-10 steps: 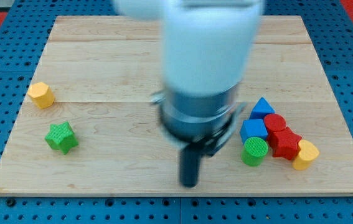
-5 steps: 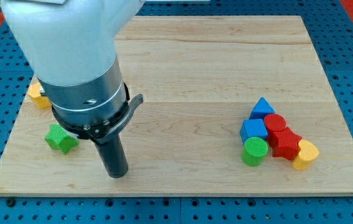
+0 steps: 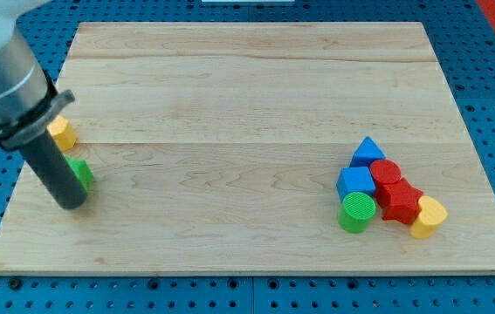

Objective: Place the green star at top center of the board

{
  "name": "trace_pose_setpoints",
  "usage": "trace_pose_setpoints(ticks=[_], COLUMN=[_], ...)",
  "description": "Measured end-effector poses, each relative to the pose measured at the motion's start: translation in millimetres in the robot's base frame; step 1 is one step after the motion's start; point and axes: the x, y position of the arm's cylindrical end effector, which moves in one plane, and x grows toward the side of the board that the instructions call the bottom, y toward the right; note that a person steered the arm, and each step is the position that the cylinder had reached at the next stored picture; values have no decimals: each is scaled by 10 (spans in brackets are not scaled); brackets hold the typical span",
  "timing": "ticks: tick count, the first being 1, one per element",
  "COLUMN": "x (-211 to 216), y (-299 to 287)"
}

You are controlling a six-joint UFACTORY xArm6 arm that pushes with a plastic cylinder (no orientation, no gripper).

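The green star [image 3: 80,174] is sitting near the board [image 3: 256,78]'s left edge, far from top center, so the pushing is all remaining. My tip [image 3: 70,203], a bare rod with no pincer, is touching the star's lower-left side and partly hiding it.

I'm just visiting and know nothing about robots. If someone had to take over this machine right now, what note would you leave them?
My tip is down on the board near the view's left edge, right in front of the green star, which it half hides.
The star sits at the view's left, just below the yellow block.
A cluster lies at the view's lower right: blue triangle, blue cube, green cylinder, two red blocks, yellow heart.
Done: tip is at the star.
Left: push the star up and right to the board's top centre.
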Motion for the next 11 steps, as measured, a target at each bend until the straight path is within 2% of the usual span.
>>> trace_pose_setpoints(ticks=[2, 3, 4, 5, 6, 7, 8, 9, 10, 11], x=[-449, -325, -247, -600, -881, -1488, -1689, -2008, -2077, -1686], y=[10, 20, -421, -294, 189, 460, 80, 557, 1469, 1432])
